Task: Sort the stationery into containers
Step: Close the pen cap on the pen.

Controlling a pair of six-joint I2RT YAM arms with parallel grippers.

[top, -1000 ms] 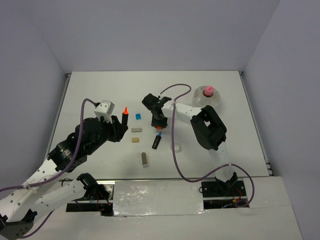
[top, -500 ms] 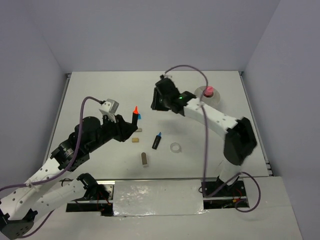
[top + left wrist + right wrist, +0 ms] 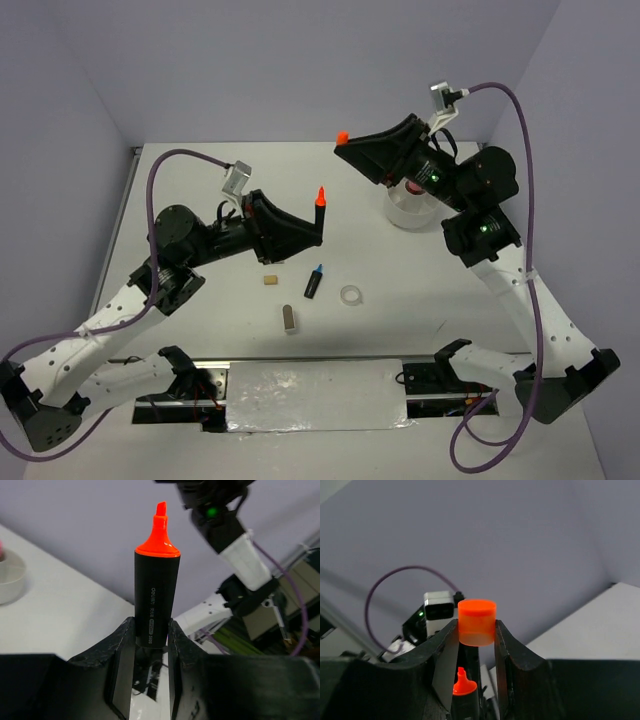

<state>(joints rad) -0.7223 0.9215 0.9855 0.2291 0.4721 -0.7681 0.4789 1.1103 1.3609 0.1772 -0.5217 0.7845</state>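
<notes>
The left gripper (image 3: 316, 236) is raised off the table (image 3: 200, 170) and closed on the lower barrel of a black marker (image 3: 319, 218). The marker stands upright between its fingers, its bare orange tip pointing up and no cap on it. The left wrist view shows this close up: both fingers (image 3: 121, 655) press the sides of the barrel, most of the marker's length rises above them, and the printed label faces the camera. The right gripper (image 3: 345, 145) is also in the air, up and to the right of the left one and well apart from it. It pinches a small orange cap (image 3: 342, 136) at its fingertips. In the right wrist view the cap sits squarely between the two fingers (image 3: 446, 645), and the marker's orange tip shows below it in the gap. The white dish (image 3: 400, 215) rests on the table below and behind the right gripper, partly hidden by that arm, and a bit of the pink tube (image 3: 413, 187) shows inside it; which compartment cannot be told. On the table under the left gripper lie the loose pieces. A blue-tipped, uncapped marker (image 3: 314, 282) is almost directly beneath it, the clear tape ring (image 3: 351, 295) is just to that marker's right, a tan block (image 3: 269, 281) is to its left, and a grey block (image 3: 289, 319) lies nearer the arm bases.
</notes>
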